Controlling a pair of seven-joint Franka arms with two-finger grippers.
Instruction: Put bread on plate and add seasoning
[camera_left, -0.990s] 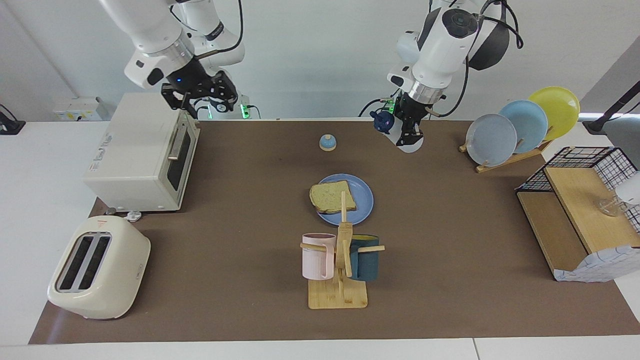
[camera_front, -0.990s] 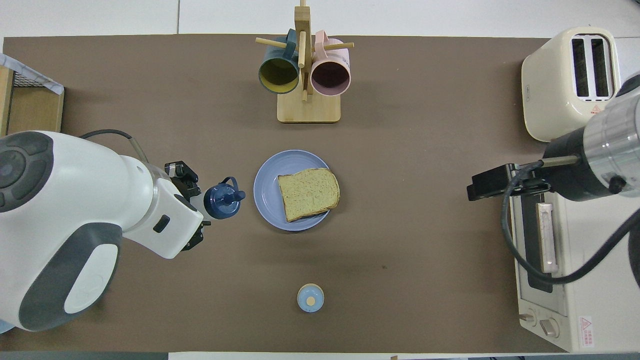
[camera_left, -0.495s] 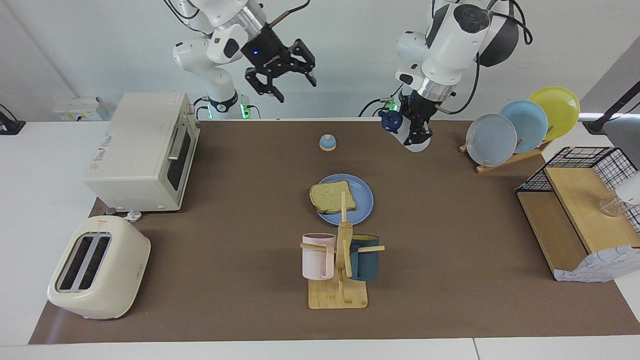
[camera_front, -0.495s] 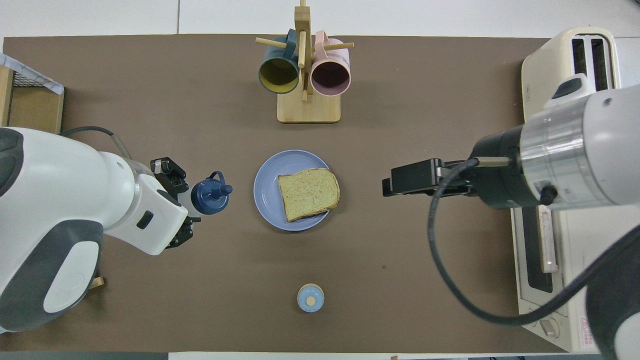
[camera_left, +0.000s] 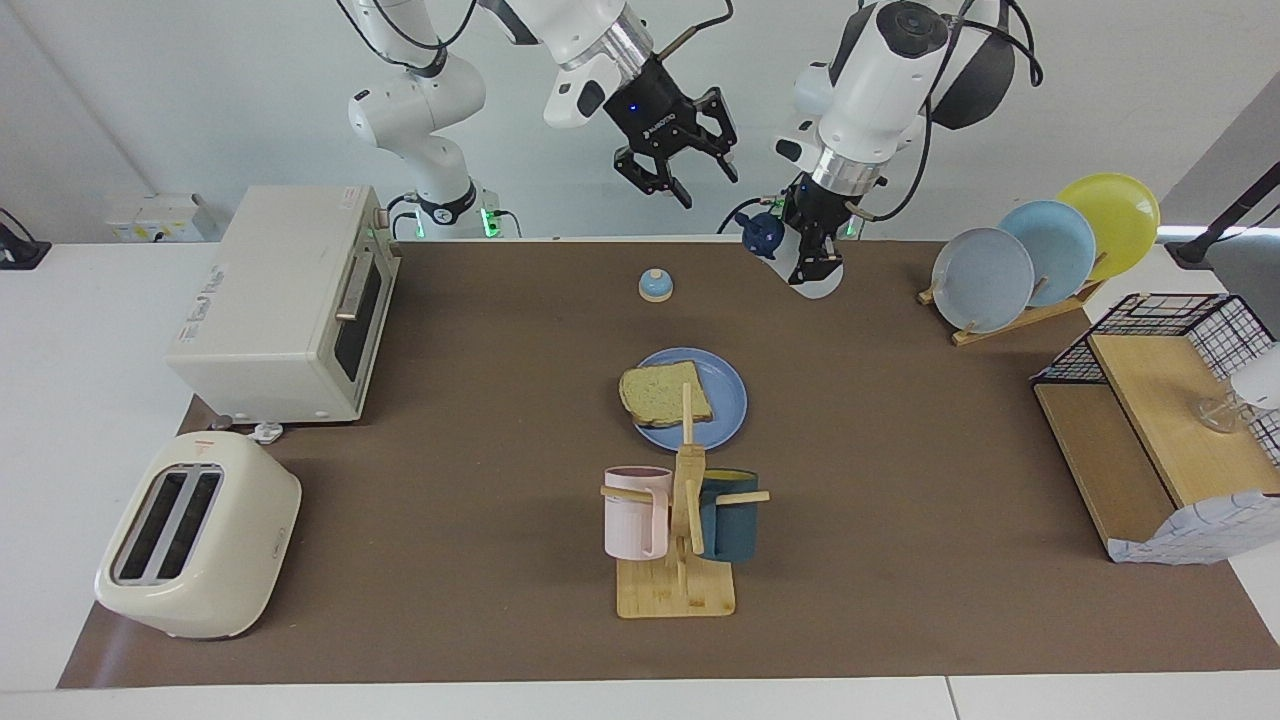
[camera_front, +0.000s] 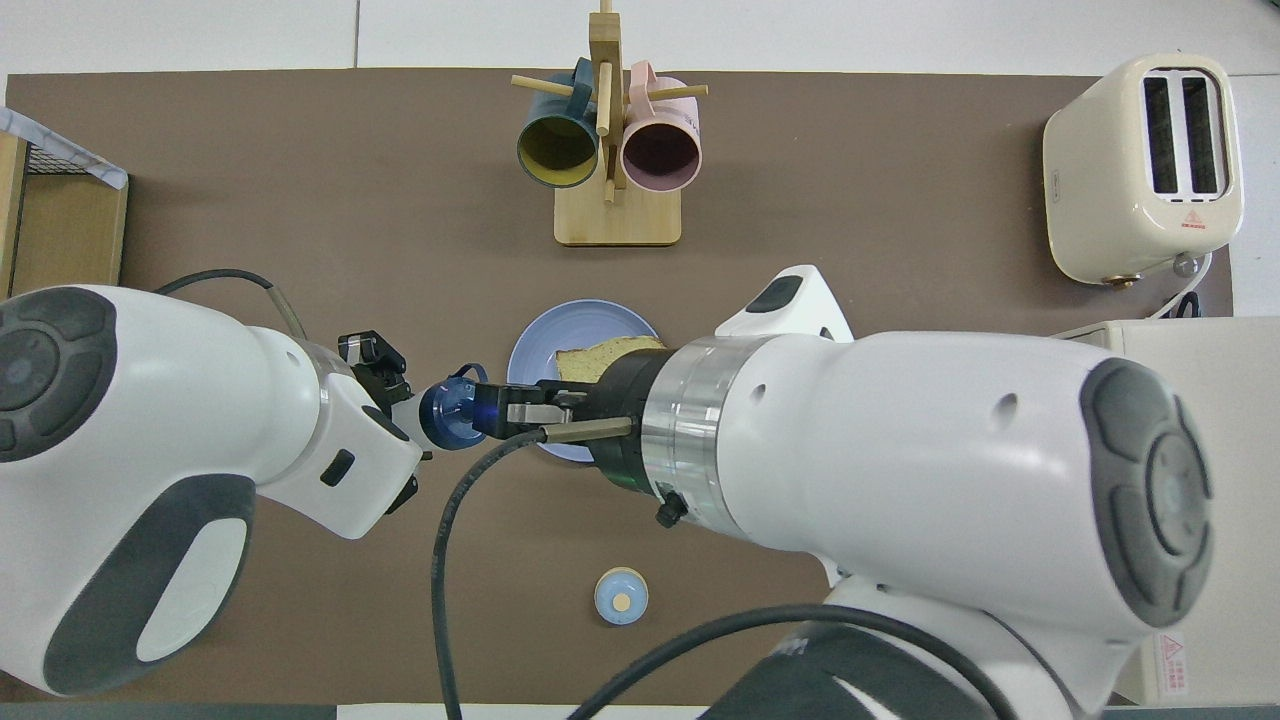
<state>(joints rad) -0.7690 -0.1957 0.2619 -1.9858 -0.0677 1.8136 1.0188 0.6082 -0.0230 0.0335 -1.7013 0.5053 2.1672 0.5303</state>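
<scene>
Left gripper (camera_left: 812, 262), upper centre-right of the facing view, is clamped on the seasoning (camera_left: 790, 258), a pale bottle held aloft and tilted, its navy cap (camera_left: 762, 236) pointing toward frame centre. Right gripper (camera_left: 683, 176) is seen raised at upper centre, fingers spread, nothing between them; white lettering on its black body is too small to be read. In the overhead view its fingertips lie just beside the cap.

The bread (camera_left: 664, 394) is seen lying flat on the plate (camera_left: 727, 402) at mid-frame. A mug rack (camera_left: 678, 545) stands below it. A blue-topped bell (camera_left: 655, 286) sits above the plate. A red warning sticker is noted on the toaster (camera_left: 197, 536), lower left; faint print on the oven (camera_left: 282, 302) top is illegible.
</scene>
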